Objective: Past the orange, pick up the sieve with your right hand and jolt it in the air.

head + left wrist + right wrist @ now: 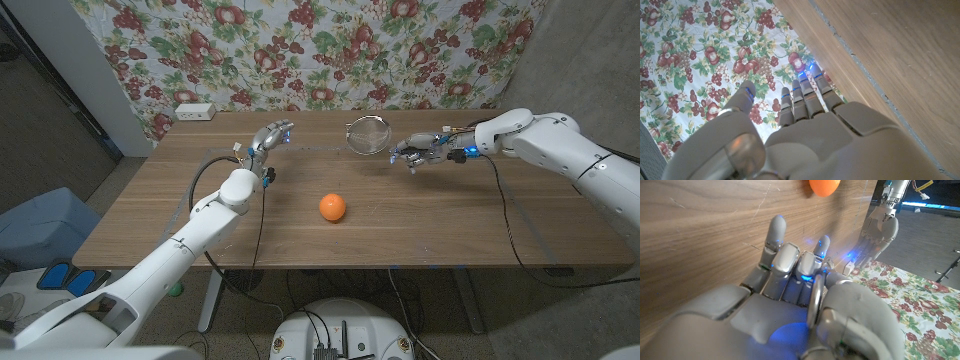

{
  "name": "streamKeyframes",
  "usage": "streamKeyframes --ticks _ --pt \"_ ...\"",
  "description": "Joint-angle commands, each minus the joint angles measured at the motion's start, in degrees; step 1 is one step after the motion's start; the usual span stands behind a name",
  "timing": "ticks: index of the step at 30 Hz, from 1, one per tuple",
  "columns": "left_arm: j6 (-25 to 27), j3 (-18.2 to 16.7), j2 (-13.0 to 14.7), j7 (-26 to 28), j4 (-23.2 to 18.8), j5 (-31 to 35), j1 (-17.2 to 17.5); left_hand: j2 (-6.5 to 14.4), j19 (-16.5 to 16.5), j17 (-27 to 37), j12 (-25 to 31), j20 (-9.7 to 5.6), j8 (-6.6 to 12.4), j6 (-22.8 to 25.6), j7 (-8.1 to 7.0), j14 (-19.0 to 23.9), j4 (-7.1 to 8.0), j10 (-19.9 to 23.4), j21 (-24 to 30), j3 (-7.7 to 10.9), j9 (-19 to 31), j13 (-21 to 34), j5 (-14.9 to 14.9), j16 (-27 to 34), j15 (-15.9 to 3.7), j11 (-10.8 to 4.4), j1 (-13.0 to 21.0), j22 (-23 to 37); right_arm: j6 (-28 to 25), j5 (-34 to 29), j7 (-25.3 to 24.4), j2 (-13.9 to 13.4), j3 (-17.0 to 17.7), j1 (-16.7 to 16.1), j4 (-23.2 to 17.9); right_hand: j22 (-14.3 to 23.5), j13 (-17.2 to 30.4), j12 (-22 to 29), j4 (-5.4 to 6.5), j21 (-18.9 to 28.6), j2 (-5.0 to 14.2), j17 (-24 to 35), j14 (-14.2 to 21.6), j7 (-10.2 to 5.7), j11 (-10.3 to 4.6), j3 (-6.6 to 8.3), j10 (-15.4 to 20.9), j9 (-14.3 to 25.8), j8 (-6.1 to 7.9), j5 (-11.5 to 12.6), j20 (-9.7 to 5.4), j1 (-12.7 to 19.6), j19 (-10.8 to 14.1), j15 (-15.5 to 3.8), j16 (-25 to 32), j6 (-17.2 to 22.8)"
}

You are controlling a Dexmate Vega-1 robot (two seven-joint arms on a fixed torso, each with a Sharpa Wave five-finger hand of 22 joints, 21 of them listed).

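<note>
A: Wooden bench (300, 240) first, w/ fruit-print cloth (320, 50) hung behind. Where was the sieve?

B: Sieve (368, 134) sat raised over the bench's far side, past the orange (333, 207). Right hand (422, 150) was clamped on its handle; the right wrist view showed fingers (782, 262) curled round a metal bar.

A: Left hand?

B: Left hand (270, 138) was spread, holding nothing, near the far edge.

A: Handling?

B: Prob. light, stiff rim, thin mesh that dents easily; bare metal handle could slip. Best gripped on the handle, close to the rim.

A: Any labels?

B: None legible. White box (194, 111) at the far left corner, no readable text.
</note>
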Motion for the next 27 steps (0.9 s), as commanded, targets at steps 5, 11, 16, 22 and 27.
streamKeyframes --ticks 5,11,16,22,27 --pt "-0.1 0.38 -0.38 -0.7 1.4 -0.1 -1.05 -0.02 0.43 0.14 0.2 -0.15 -0.19 0.73 0.02 0.08 0.05 0.49 -0.07 0.52 0.16 0.11 0.31 0.44 0.2 0.2 -0.39 0.16 1.54 0.07 -1.15 0.67 0.77 -0.72 0.62 0.15 -0.03 -0.29 -0.16 0.32 0.37 0.04 0.2 3.66 -3.28 0.4 -3.34 0.16 0.44 0.2 -4.07 0.2 -0.29 -0.09 0.26 3.01" --pt "-0.34 0.43 -0.53 -0.83 2.06 -0.11 -1.46 0.02 0.45 0.17 0.2 -0.14 -0.18 0.76 -0.01 0.1 0.1 0.48 -0.09 0.49 0.16 0.1 0.3 0.48 0.19 0.12 -0.43 0.16 5.9 2.22 -2.45 1.39 3.18 -3.16 1.76 0.09 0.07 -0.28 -0.16 0.35 0.34 0.06 0.17 3.55 -3.35 0.42 -3.47 -0.04 0.41 0.19 -4.09 0.16 -0.33 -0.09 0.26 2.98" --pt "-0.44 0.56 -0.72 -1.1 2.71 -0.2 -1.93 -0.01 0.47 0.16 0.21 -0.15 -0.19 0.73 -0.05 0.09 0.07 0.5 -0.1 0.5 0.16 0.1 0.3 0.47 0.21 0.16 -0.41 0.16 9.48 3.59 -3.3 2.12 4.8 -4.89 2.66 0.12 0.05 -0.31 -0.15 0.44 0.3 0.06 0.15 3.51 -3.51 0.42 -3.43 -0.12 0.5 0.18 -4.11 0.11 -0.33 -0.09 0.25 3.07" --pt "-0.8 0.73 -0.93 -1.39 3.58 -0.15 -2.56 0.02 0.48 0.16 0.21 -0.14 -0.2 0.71 -0.01 0.06 0.08 0.5 -0.12 0.53 0.16 0.1 0.3 0.47 0.24 0.16 -0.41 0.16 16.08 6.96 -4.63 3.92 8.15 -8.45 4.93 0.28 0.41 -0.05 -0.14 0.55 0.26 0.06 0.15 3.45 -3.44 0.4 -3.42 -0.18 0.57 0.17 -4.15 0.06 -0.51 -0.09 0.25 3.12" --pt "-0.94 0.88 -1.14 -1.63 4.26 -0.2 -3.05 0.02 0.48 0.17 0.2 -0.14 -0.2 0.7 0.0 -0.01 0.09 0.49 -0.14 0.52 0.16 0.1 0.3 0.45 0.24 0.18 -0.42 0.16 19.38 8.73 -4.69 5.05 9.58 -9.96 6.38 0.03 -0.01 -0.37 -0.06 0.39 0.13 0.05 0.1 3.24 -3.5 0.33 -3.37 -0.12 0.75 0.15 -4.1 -0.12 -0.77 -0.07 0.23 3.08"
